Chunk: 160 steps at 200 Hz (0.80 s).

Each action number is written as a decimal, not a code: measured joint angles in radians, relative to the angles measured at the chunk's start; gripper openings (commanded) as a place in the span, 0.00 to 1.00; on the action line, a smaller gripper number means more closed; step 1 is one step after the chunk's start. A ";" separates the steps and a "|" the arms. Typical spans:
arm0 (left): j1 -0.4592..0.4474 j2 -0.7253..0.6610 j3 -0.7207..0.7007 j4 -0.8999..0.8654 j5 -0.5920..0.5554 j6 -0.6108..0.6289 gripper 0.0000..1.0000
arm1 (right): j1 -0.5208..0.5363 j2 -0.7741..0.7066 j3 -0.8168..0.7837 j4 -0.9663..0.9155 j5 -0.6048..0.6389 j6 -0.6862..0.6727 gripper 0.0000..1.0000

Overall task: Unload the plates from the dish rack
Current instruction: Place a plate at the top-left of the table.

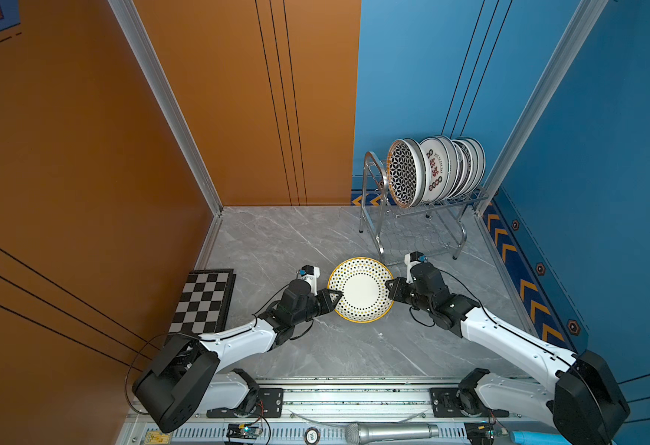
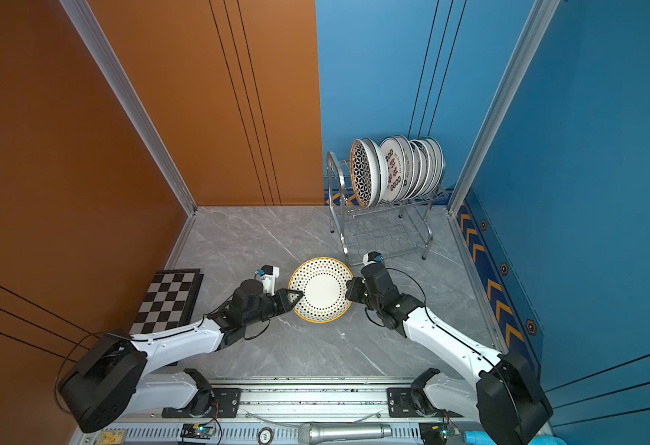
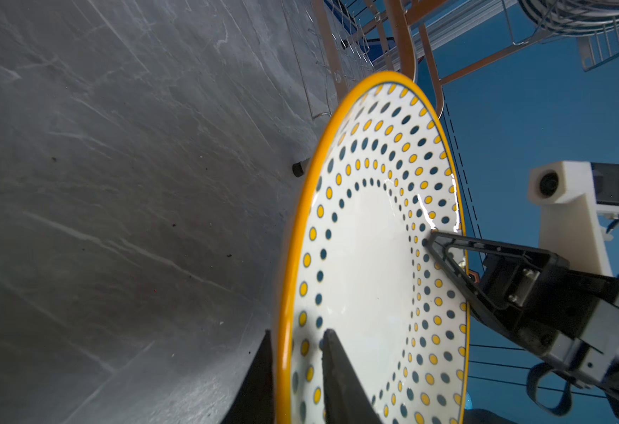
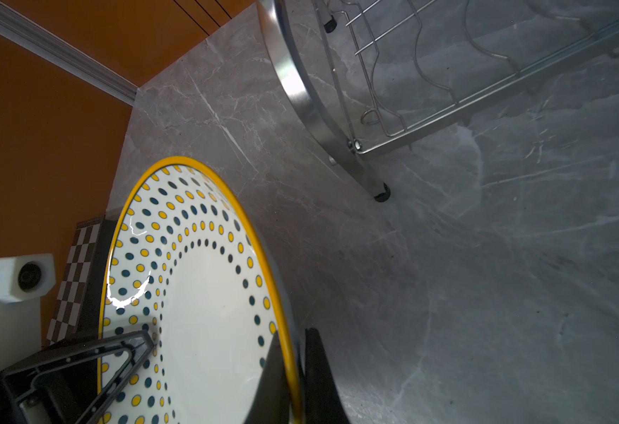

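Left arm [image 1: 234, 341] and right arm [image 1: 508, 339] share one yellow-rimmed dotted plate [image 1: 361, 289], face up over the grey table [image 1: 277, 246] just in front of the dish rack [image 1: 371, 200]. The left claw [image 1: 333, 298] is closing on its left edge, the right claw [image 1: 389, 289] pinches the opposite edge. The other plates [image 1: 437, 171] stand on edge in the rack's upper tier, nearer the right arm, so a handover to the left looks likely.

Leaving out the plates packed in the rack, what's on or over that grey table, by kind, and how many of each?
Plates off the rack: 1, the dotted plate, its rim between the fingers of both hands
Racks: 1, the dish rack
Boards: 1, the chequered board
Robot hands: 2, the left hand and the right hand
Total: 5
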 measured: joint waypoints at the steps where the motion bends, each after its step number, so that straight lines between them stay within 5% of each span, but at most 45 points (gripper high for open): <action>1: 0.000 0.001 0.000 0.000 0.000 0.000 0.16 | 0.000 0.000 0.000 0.000 0.000 0.000 0.00; 63: 0.033 0.014 0.006 0.000 -0.007 -0.035 0.00 | 0.008 0.045 0.000 0.033 -0.006 -0.009 0.08; 160: 0.101 -0.022 -0.019 -0.056 0.058 -0.019 0.00 | 0.019 0.064 0.006 0.155 -0.019 0.024 0.52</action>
